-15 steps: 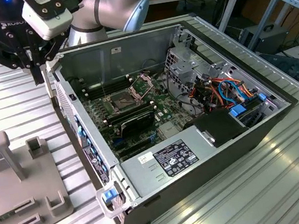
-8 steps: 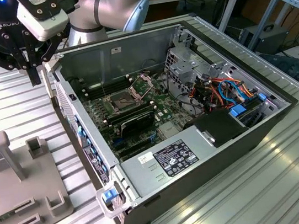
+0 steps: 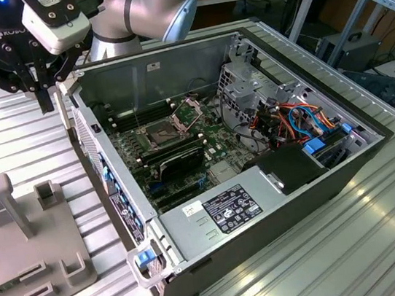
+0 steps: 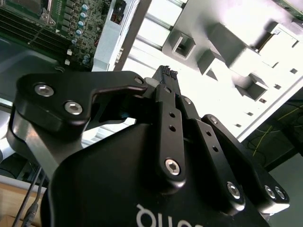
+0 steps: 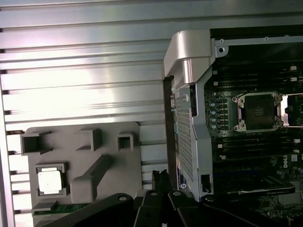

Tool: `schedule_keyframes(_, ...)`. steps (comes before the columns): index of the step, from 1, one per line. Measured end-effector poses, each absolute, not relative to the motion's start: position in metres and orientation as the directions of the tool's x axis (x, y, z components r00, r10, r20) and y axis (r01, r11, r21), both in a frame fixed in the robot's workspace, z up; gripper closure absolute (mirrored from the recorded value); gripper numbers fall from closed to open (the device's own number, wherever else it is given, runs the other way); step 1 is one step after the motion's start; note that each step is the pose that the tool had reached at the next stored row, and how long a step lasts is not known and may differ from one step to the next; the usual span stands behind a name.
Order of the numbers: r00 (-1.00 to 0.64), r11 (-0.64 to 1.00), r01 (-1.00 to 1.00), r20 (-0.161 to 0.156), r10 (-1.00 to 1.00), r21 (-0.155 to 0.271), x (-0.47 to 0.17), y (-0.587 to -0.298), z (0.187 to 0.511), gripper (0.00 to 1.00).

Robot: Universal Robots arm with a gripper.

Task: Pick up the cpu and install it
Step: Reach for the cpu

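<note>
Fingers [image 4: 165, 78] pressed together and empty; the cpu [image 5: 49, 181] sits in the grey tray [image 5: 118, 165].

The exterior view looks down across the computer case [image 3: 150, 73] from afar; both wrist views look closely past my claw [image 4: 166, 72], sharing the grey holder [image 4: 227, 42].

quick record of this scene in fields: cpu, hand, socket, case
cpu: seated in a pocket of the grey fixture plate, not picked up
hand: shut, holding nothing, above the table between the fixture plate and the computer case
socket: cover open, no chip in it, on the motherboard
computer case: lying on its side, panel off
</note>
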State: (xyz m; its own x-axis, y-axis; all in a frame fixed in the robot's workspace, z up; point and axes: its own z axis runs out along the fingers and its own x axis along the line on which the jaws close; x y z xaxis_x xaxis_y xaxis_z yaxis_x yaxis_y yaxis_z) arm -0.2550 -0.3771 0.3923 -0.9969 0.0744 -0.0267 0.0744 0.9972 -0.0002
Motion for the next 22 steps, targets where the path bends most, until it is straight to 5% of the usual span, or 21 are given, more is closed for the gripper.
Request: schedule_keyframes(22, -0.997, 0.997, 0.074, -0.027, 0.074, 0.000, -0.300, -0.377, 0.392, 0.89)
